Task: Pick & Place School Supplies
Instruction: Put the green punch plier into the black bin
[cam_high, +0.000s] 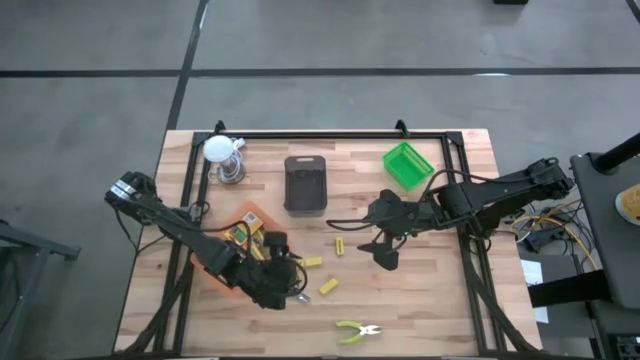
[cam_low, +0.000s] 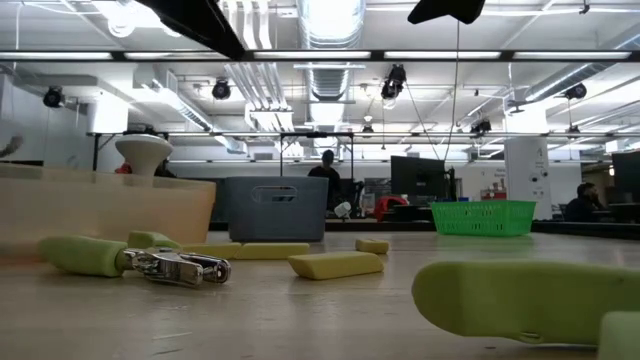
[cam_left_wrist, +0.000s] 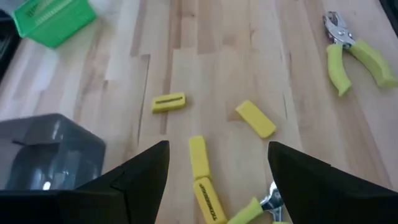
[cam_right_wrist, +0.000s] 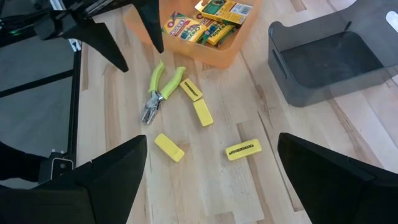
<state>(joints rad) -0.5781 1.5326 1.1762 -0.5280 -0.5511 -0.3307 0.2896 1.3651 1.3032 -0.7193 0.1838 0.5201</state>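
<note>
Our left gripper (cam_left_wrist: 217, 180) hung part open and empty well above the nearest yellow stick (cam_left_wrist: 199, 157), whose long axis ran straight ahead between the fingers.

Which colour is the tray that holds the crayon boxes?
Orange; the right wrist view shows it best.

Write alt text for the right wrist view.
Four yellow blocks and lime-handled pliers lie loose on a wooden table beside an orange tray of crayon boxes. The right claw hangs open above them; an empty dark tray stands nearby.
</note>
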